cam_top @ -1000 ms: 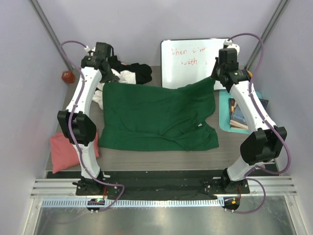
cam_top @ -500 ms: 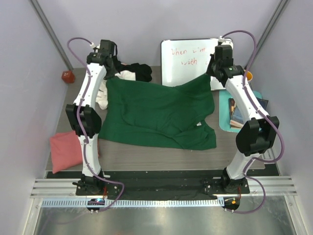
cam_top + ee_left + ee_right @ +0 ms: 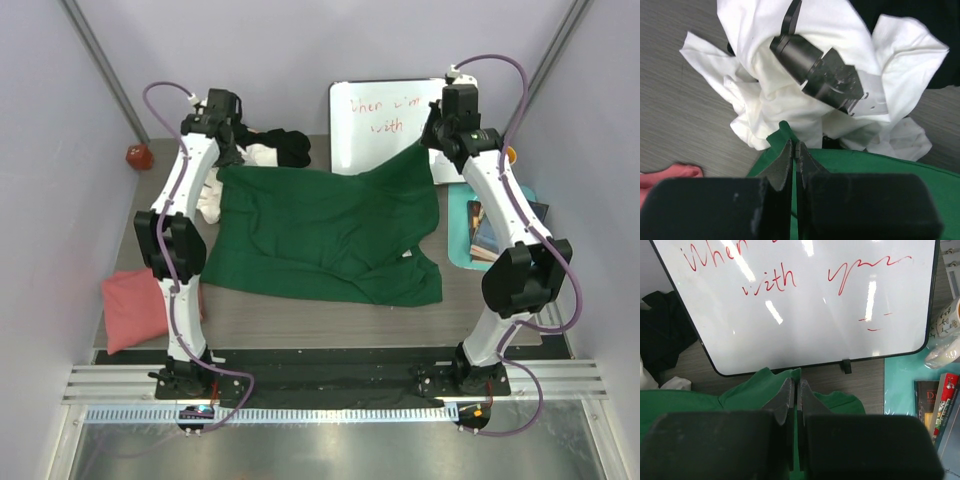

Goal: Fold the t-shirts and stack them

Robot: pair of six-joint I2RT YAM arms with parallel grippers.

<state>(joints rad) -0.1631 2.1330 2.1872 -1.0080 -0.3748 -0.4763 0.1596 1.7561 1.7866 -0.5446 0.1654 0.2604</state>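
Observation:
A dark green t-shirt (image 3: pixel 320 225) lies spread over the table's middle, its two far corners lifted. My left gripper (image 3: pixel 226 160) is shut on its far left corner (image 3: pixel 782 131). Over at the far right corner (image 3: pixel 805 374), near the whiteboard, my right gripper (image 3: pixel 428 150) is shut on the cloth too. A crumpled white t-shirt (image 3: pixel 815 65) lies just beyond the left gripper, beside a black t-shirt (image 3: pixel 285 143) at the back. At the near left edge of the table sits a salmon pink t-shirt (image 3: pixel 128 305).
A whiteboard (image 3: pixel 392 125) with red writing leans at the back. A teal mat (image 3: pixel 465 225) at the right holds books (image 3: pixel 935 402), with a mug (image 3: pixel 947 322) behind it. A small red block (image 3: pixel 137 155) sits at the far left.
The right gripper has carried the green shirt's far right corner slightly further back and upward, stretching the far edge. The near hem has slid away from the table's front edge.

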